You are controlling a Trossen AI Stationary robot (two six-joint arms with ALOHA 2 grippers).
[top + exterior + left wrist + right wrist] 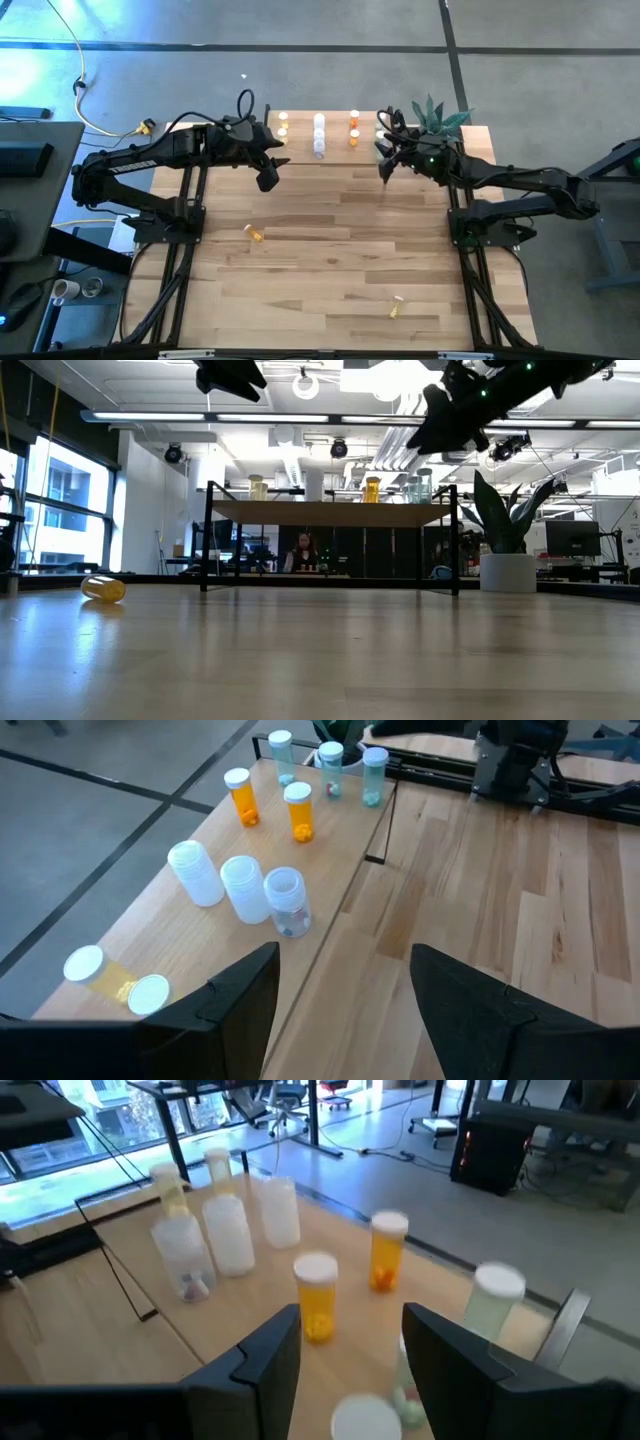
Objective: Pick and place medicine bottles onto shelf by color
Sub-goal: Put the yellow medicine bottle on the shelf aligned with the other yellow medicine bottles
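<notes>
Right wrist view: nearest pale bottle [365,1418] cut off, blurred

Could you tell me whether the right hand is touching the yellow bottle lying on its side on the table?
Apart. The high view shows the right hand up beside the light-wood shelf, with bare tabletop between it and the fallen yellow bottle.
</notes>
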